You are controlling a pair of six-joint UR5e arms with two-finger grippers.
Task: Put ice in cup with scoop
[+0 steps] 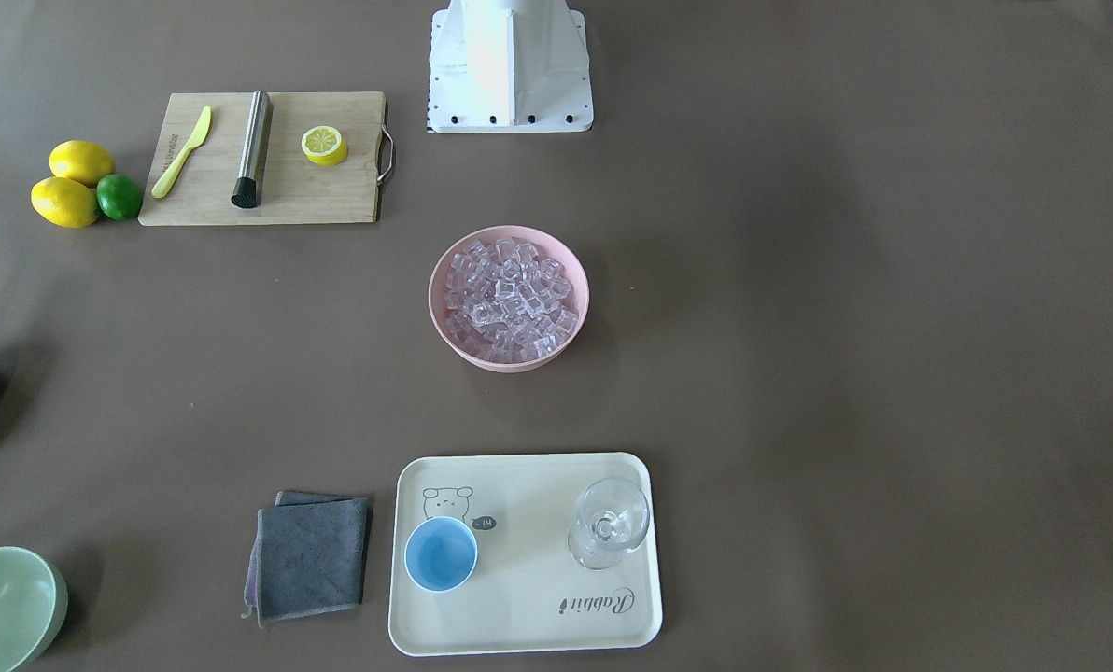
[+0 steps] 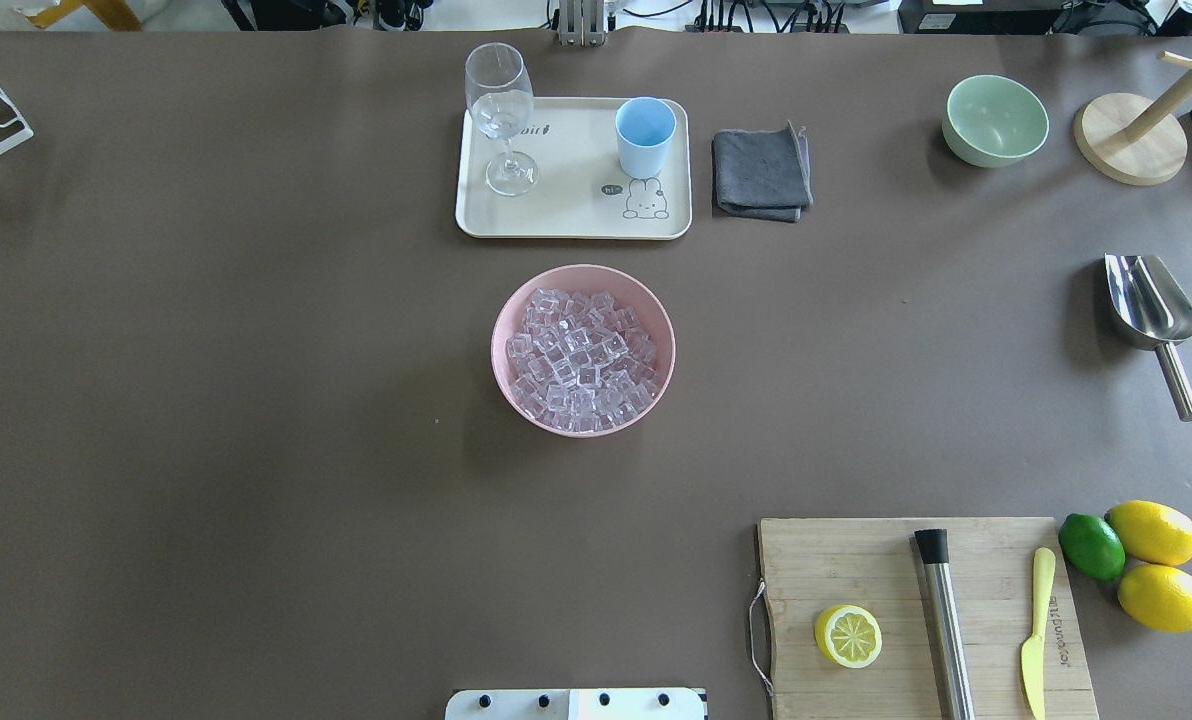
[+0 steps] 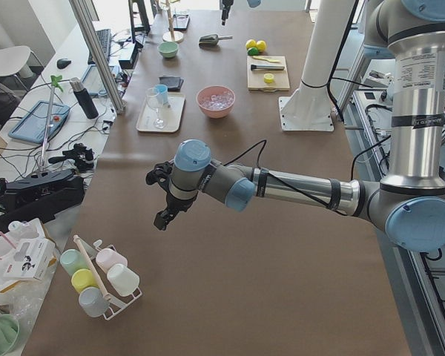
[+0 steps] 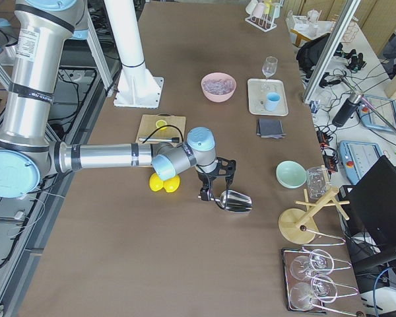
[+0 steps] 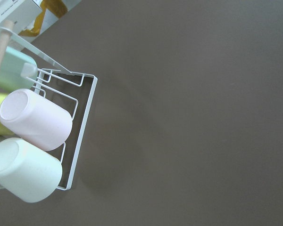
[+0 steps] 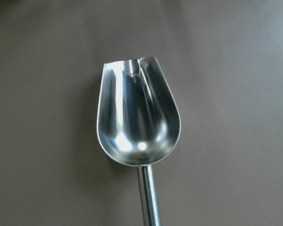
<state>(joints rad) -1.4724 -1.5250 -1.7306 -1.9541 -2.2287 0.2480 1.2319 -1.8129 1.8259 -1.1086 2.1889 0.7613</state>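
Ice (image 2: 581,360), many small clear glassy cubes, fills a round pink bowl (image 2: 497,340) at the middle of the brown bench (image 2: 256,400), well off to the left of the right pincer (image 4: 208,193). Beyond that bowl, still farther from this pincer, a small light-blue handleless cup (image 2: 645,135) stands upright and empty on a cream rectangular tray (image 2: 566,215), with a clear stemmed glass (image 2: 501,115) at the tray's other end. The shiny steel scoop (image 2: 1151,300) with its deep rounded pan lies on the bench right under the right pincer, pan empty and reaching out ahead of it, its straight handle running back beneath it. Whether that pincer is wide or narrow cannot be told, but it is not yet gripping the handle. The left pincer (image 3: 163,215) hangs above bare bench well apart from all of these, a white wire rack of pastel cups (image 5: 37,141) just to its side; its spread cannot be told either.
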